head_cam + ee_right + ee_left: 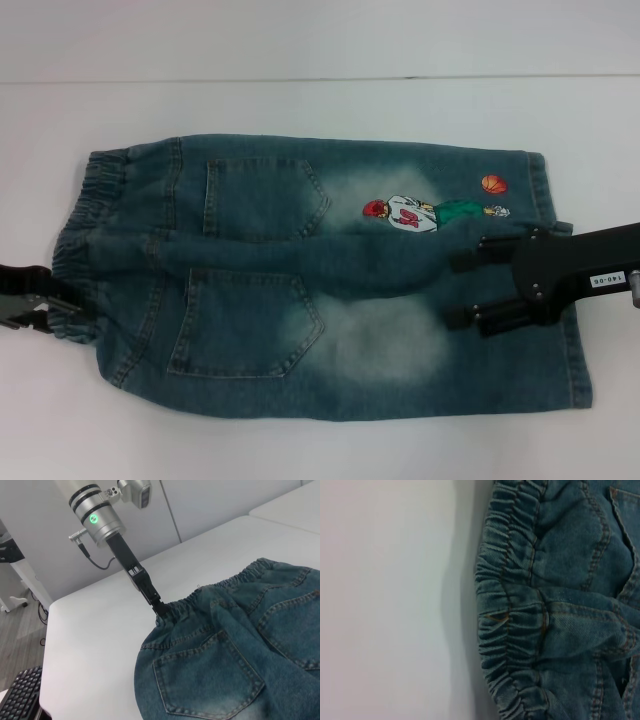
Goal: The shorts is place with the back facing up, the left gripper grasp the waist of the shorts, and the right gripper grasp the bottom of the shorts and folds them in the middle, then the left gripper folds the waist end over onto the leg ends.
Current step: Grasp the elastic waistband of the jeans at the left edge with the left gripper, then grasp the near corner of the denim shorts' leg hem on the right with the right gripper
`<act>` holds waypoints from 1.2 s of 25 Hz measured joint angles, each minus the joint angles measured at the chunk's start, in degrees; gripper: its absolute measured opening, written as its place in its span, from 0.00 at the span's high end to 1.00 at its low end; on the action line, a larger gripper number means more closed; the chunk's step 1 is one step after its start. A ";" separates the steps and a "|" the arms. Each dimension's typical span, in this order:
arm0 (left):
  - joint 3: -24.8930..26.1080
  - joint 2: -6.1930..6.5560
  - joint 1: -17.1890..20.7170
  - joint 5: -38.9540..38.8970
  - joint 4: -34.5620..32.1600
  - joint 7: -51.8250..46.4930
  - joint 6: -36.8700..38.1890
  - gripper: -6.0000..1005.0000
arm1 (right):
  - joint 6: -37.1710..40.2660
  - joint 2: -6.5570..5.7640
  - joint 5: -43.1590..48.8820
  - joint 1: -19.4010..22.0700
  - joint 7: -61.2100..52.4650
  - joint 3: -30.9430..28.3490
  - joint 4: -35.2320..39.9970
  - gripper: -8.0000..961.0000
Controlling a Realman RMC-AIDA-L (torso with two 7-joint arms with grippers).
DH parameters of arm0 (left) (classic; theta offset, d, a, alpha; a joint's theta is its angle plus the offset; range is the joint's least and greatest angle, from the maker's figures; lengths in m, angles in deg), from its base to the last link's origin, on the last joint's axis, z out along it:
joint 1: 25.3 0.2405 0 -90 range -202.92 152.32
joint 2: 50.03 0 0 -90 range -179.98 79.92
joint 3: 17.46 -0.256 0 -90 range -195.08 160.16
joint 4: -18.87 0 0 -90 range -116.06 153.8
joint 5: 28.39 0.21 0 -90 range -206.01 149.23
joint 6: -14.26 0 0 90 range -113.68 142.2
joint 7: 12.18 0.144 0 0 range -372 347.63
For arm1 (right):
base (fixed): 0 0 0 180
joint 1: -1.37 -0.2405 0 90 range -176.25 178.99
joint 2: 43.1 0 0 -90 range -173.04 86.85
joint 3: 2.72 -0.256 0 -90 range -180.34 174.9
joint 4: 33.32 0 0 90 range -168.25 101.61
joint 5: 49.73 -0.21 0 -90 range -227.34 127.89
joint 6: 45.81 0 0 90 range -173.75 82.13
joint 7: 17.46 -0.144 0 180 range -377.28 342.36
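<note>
The left gripper (62,305) is half open at the shorts (330,280) waistband near the table's (300,50) left edge; the right gripper (462,292) hovers spread over the leg ends (560,280).

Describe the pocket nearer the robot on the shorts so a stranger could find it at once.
Start at the blue-green faded denim shorts spread back-up on the white table, ruffled waistband toward the robot's left. Of the two stitched back patch pockets, take the nearer patch pocket. Unlike the farther pocket, it lies on the leg without the embroidered basketball-player cartoon.
</note>
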State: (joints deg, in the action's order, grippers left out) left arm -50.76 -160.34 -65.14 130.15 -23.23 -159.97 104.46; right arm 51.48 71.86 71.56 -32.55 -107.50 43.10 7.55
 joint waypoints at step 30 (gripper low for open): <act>-0.36 -0.68 0.91 -2.63 0.08 2.29 -1.38 0.93 | -0.40 -0.29 -0.13 -0.10 -2.11 -0.46 0.33 0.05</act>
State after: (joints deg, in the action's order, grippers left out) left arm -51.12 -161.02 -64.23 127.52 -23.15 -157.68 103.08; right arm 51.08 71.57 71.43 -32.66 -109.60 42.64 7.88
